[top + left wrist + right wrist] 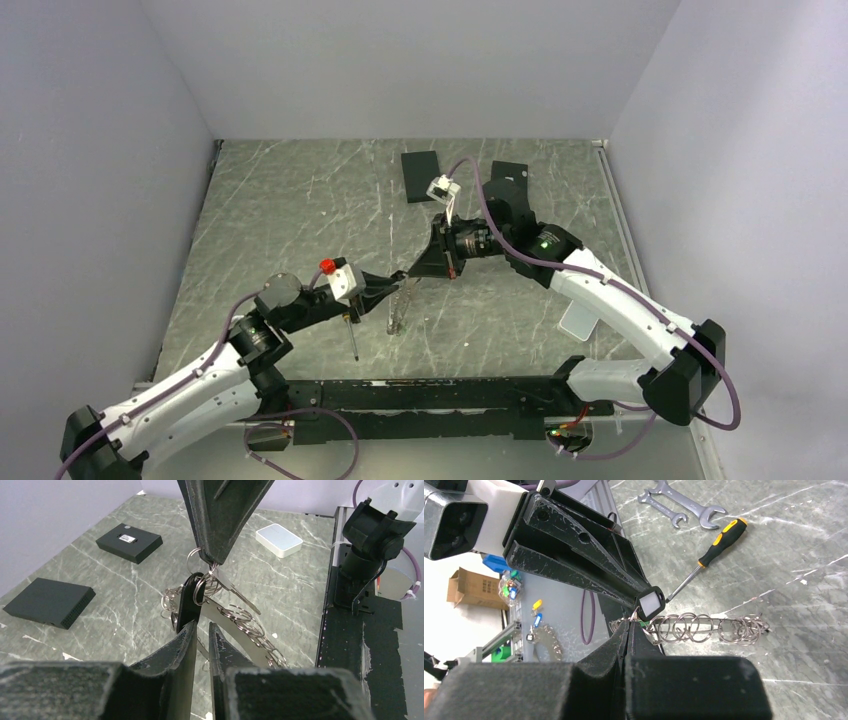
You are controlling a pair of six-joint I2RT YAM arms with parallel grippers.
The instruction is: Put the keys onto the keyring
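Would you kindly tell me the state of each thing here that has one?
left claw: almost closed at the black tag, grip unclear
right claw: shut on the keyring
key: hanging just below right claw
ring chain: dangling below the claws

On the marbled table (804, 580) lie two wrenches (661, 507), a yellow-handled screwdriver (706, 557), two black boxes (129, 542) and a white box (279, 539).
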